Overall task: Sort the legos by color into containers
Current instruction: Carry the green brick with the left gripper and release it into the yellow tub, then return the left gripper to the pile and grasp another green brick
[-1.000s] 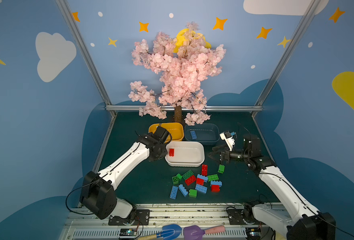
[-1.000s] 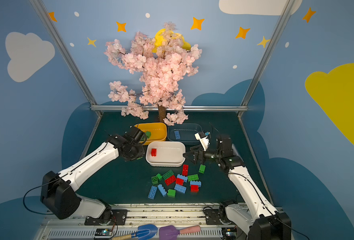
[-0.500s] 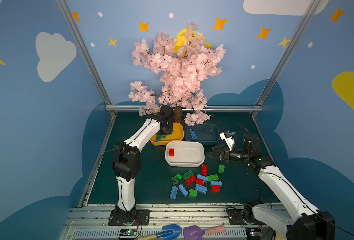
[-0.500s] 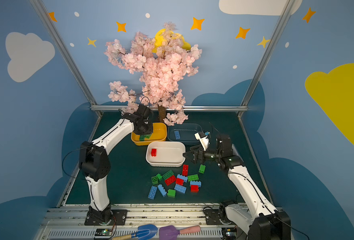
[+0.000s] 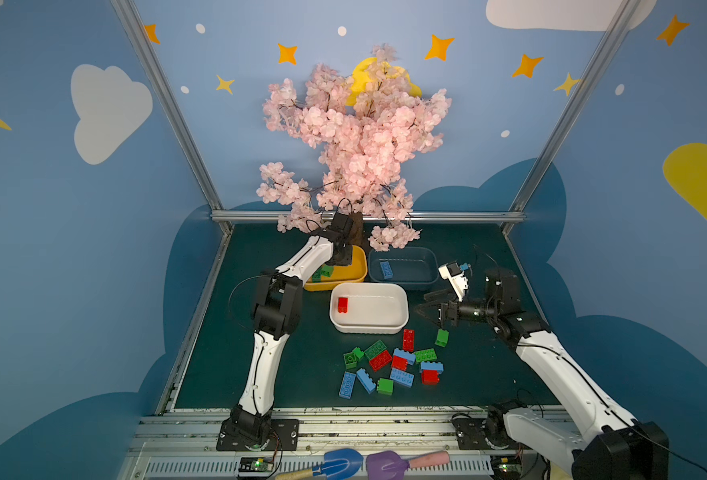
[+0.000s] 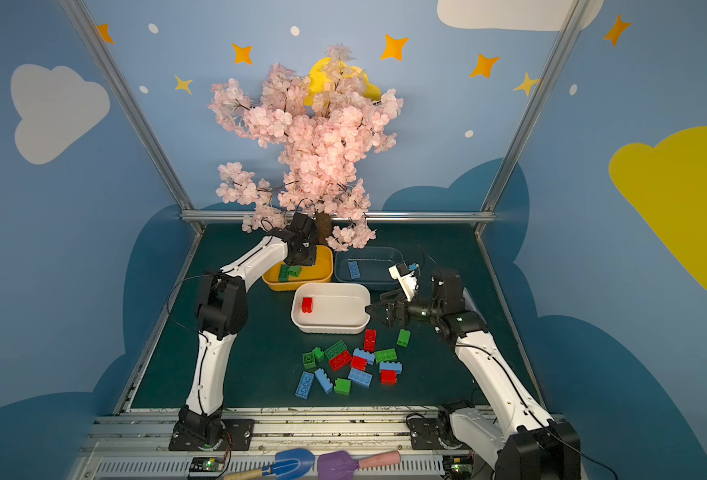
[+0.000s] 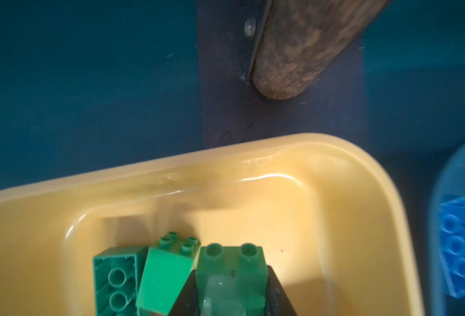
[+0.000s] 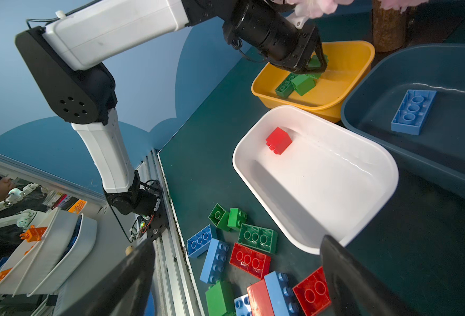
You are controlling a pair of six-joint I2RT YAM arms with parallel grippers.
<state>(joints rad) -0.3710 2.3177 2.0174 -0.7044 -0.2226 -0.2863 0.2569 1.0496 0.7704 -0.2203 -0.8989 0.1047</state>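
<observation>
My left gripper (image 5: 340, 261) hangs inside the yellow tub (image 5: 356, 277), shut on a green lego (image 7: 231, 262). Two more green legos (image 7: 143, 273) lie in that tub beside it. The white tub (image 5: 385, 329) holds one red lego (image 5: 342, 304). One blue lego (image 5: 386, 269) lies in the dark blue tub (image 5: 424, 257). Several red, green and blue legos (image 5: 389, 365) are scattered in front of the white tub. My right gripper (image 5: 424, 305) is open and empty, hovering just right of the white tub, above the pile's right edge.
The tree's brown trunk (image 5: 358, 228) stands right behind the yellow tub, with blossom branches hanging over the tubs. A blue toy shovel (image 5: 339, 461) and a purple one (image 5: 389, 463) lie on the front rail. A lone green brick (image 5: 442, 337) sits below the right gripper.
My left arm swung from beside the white tub back over the yellow tub, carrying the green lego, and now sits low inside it. The right arm has not moved.
</observation>
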